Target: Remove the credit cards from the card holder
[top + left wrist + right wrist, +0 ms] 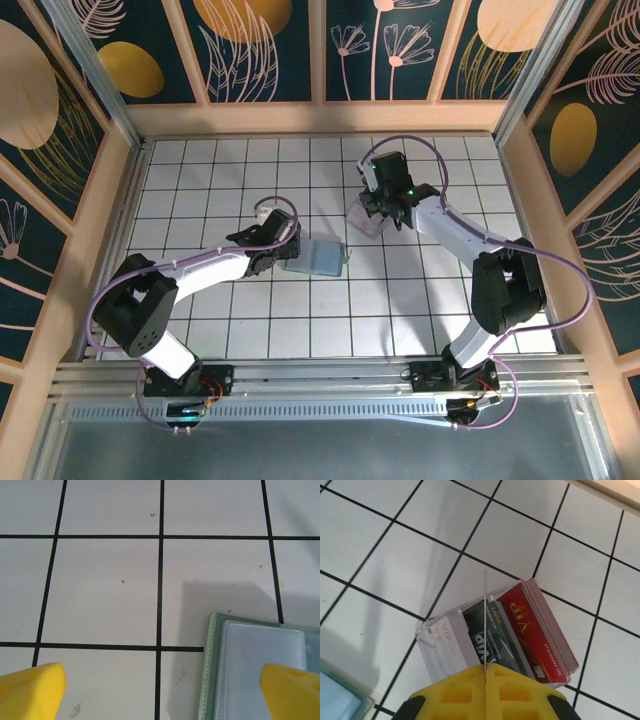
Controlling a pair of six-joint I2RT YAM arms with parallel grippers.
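Observation:
The card holder [318,257], a flat grey-blue wallet with a green edge, lies open on the tiled floor near the middle. My left gripper [272,254] stands open at its left edge. In the left wrist view one yellow fingertip [293,690] hangs over the wallet [260,670] and the other [31,691] over bare tile. My right gripper [485,672] is shut on a thin credit card [485,620] seen edge-on. It holds the card just above a clear plastic box [434,641]. A dark red card [536,630], black cards and a white one stand in that box.
Wooden walls [120,170] ring the tiled floor on the left, back and right. The clear box [366,222] sits right of the wallet, under my right gripper [374,212]. A corner of the wallet [337,701] shows at the right wrist view's bottom left.

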